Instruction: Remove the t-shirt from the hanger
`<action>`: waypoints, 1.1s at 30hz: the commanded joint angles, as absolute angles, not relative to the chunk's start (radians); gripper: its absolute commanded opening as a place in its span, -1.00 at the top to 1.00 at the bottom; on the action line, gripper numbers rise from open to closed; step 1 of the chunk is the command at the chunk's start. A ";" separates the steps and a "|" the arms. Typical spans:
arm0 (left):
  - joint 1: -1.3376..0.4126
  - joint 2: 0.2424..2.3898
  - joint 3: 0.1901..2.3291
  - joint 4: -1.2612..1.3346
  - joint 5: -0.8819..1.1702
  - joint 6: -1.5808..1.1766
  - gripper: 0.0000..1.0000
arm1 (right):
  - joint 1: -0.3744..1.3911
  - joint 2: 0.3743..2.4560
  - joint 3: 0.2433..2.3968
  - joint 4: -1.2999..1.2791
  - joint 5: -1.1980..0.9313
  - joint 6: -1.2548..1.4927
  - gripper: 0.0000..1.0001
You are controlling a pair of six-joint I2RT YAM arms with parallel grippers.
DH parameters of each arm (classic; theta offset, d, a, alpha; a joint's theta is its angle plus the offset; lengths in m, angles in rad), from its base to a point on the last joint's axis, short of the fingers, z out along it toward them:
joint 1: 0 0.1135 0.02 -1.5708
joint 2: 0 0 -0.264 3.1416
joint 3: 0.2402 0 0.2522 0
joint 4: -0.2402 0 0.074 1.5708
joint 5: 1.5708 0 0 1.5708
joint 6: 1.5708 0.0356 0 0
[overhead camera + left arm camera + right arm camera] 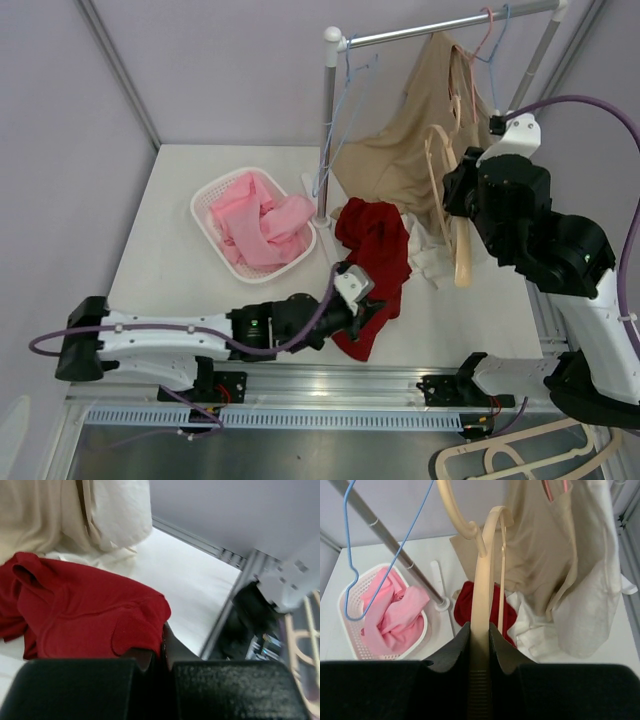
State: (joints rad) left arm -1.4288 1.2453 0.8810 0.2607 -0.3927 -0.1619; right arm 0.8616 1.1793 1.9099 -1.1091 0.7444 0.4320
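Clamps the cream hanger (482, 580) upright in the right gripper (480, 635). Pinches the red t-shirt (85, 610) in the left gripper (161, 652), low and left of that hanger.

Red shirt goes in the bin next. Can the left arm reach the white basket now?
Probably yes: the white basket sits close beyond the left arm, bare table between, though its fingers pinch the red shirt.
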 commanded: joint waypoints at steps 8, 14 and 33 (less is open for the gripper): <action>-1.384 0.853 1.118 -0.260 -0.539 -0.158 0.99 | 0.620 1.327 2.059 -0.928 0.510 0.192 1.00; -1.094 0.825 1.325 -0.359 -0.417 -0.063 0.99 | 0.489 1.450 2.235 -0.945 0.344 0.146 1.00; -0.622 1.132 1.792 -0.212 -0.196 0.080 0.99 | 0.382 1.595 2.313 -0.724 0.221 0.063 1.00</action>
State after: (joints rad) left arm -0.6823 1.0859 1.7115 -0.2970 -0.2924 0.0639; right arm 0.3939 1.5562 2.2684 -0.8173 0.2676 0.0944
